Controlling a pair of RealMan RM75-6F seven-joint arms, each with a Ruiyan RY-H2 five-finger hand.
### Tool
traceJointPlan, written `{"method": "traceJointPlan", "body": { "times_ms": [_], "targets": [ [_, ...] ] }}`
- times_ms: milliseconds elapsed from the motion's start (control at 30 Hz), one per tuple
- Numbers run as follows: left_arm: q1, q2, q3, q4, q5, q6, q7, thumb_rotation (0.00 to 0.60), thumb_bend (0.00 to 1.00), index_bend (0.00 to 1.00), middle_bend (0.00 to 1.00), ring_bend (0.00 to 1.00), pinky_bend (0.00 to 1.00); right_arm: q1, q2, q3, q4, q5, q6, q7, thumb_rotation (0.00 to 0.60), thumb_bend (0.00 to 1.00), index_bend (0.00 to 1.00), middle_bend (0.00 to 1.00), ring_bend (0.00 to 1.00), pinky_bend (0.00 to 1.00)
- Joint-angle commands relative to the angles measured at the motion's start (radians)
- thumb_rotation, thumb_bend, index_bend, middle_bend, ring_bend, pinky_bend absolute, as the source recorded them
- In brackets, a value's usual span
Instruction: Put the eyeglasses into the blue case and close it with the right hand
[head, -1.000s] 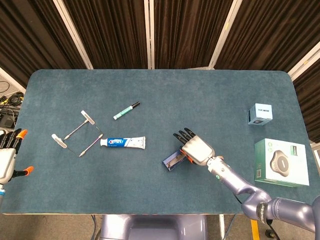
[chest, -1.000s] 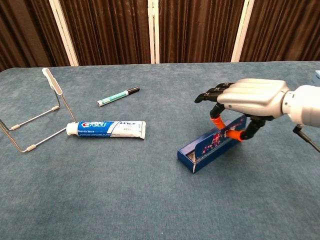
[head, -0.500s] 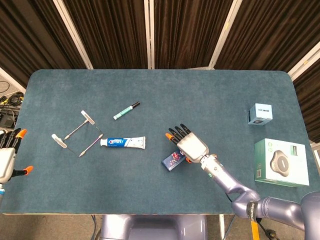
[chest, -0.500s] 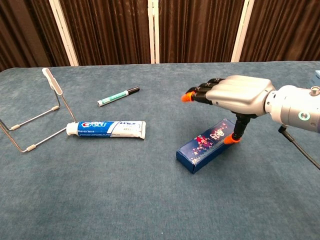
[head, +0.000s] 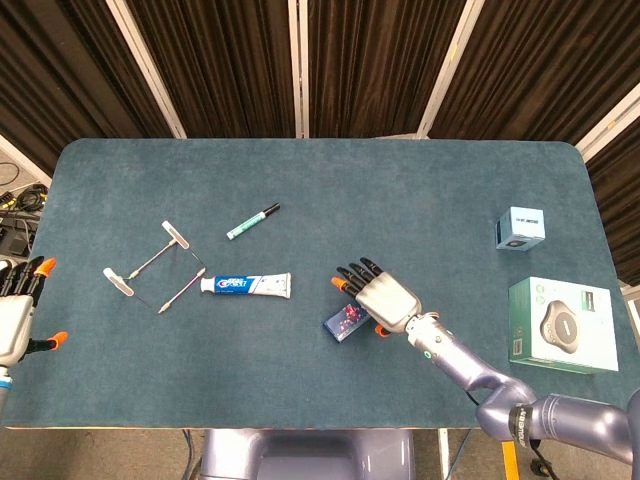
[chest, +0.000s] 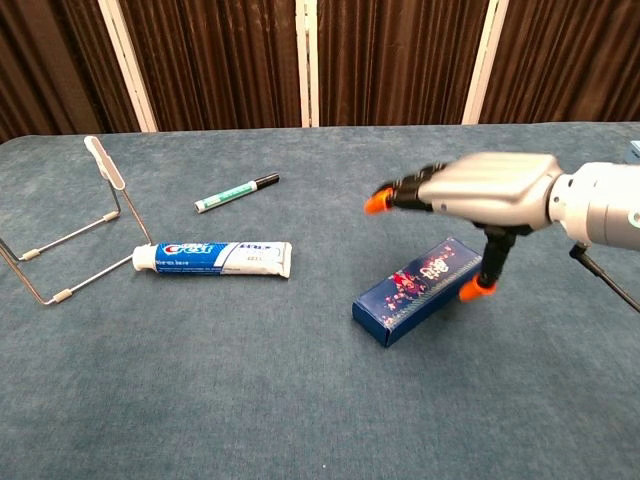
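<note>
The blue case (head: 345, 321) (chest: 415, 290) lies shut on the table, its patterned lid down and its inside hidden. No eyeglasses show outside it. My right hand (head: 385, 298) (chest: 490, 185) hovers just above the case's right half, fingers stretched out to the left and holding nothing. Its orange-tipped thumb (chest: 472, 290) points down beside the case's right end; I cannot tell whether it touches. My left hand (head: 15, 310) waits at the far left table edge in the head view, fingers apart and empty.
A toothpaste tube (head: 245, 285) (chest: 215, 257) lies left of the case, with a green marker (head: 252, 221) (chest: 237, 192) behind it. A wire frame with white ends (head: 155, 268) (chest: 70, 240) stands further left. A small pale-blue box (head: 520, 228) and a white-green box (head: 560, 325) sit at the right.
A second ago the case stood open with my right hand's fingers on its lid. The lid has come down, and the hand has risen and drawn slightly left.
</note>
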Motion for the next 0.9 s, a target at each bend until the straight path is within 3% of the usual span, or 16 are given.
{"method": "traceJointPlan", "body": {
  "times_ms": [33, 167, 400, 500, 733, 833, 900],
  "targets": [
    [-0.001, 0.000, 0.001, 0.000, -0.002, -0.003, 0.001, 0.600, 0.00, 0.00, 0.00, 0.00, 0.00, 0.031, -0.007, -0.026, 0.034, -0.046, -0.038, 0.049, 0.600, 0.00, 0.00, 0.00, 0.00, 0.00],
    [-0.003, 0.000, 0.000, 0.002, -0.007, -0.007, 0.003, 0.600, 0.00, 0.00, 0.00, 0.00, 0.00, 0.050, -0.043, -0.035, 0.093, -0.066, -0.061, 0.069, 0.600, 0.01, 0.02, 0.02, 0.00, 0.00],
    [-0.006, -0.001, -0.003, 0.010, -0.016, -0.014, -0.002, 0.600, 0.00, 0.00, 0.00, 0.00, 0.00, 0.065, -0.094, -0.043, 0.160, -0.067, -0.080, 0.081, 0.600, 0.16, 0.15, 0.15, 0.01, 0.00],
    [-0.010, -0.002, -0.004, 0.015, -0.022, -0.022, -0.004, 0.600, 0.00, 0.00, 0.00, 0.00, 0.00, 0.065, -0.122, -0.051, 0.194, -0.067, -0.079, 0.073, 0.600, 0.22, 0.28, 0.22, 0.07, 0.00],
    [-0.011, -0.001, -0.005, 0.016, -0.024, -0.025, -0.008, 0.600, 0.00, 0.00, 0.00, 0.00, 0.00, 0.060, -0.147, -0.057, 0.230, -0.074, -0.059, 0.079, 0.600, 0.28, 0.42, 0.41, 0.20, 0.05],
    [-0.011, -0.001, -0.004, 0.015, -0.023, -0.024, -0.007, 0.600, 0.00, 0.00, 0.00, 0.00, 0.00, 0.056, -0.151, -0.058, 0.232, -0.075, -0.047, 0.084, 0.600, 0.28, 0.44, 0.42, 0.21, 0.06],
    [-0.011, -0.001, -0.004, 0.015, -0.023, -0.024, -0.006, 0.600, 0.00, 0.00, 0.00, 0.00, 0.00, 0.055, -0.148, -0.060, 0.228, -0.077, -0.049, 0.094, 0.600, 0.27, 0.40, 0.40, 0.19, 0.07]
  ]
}}
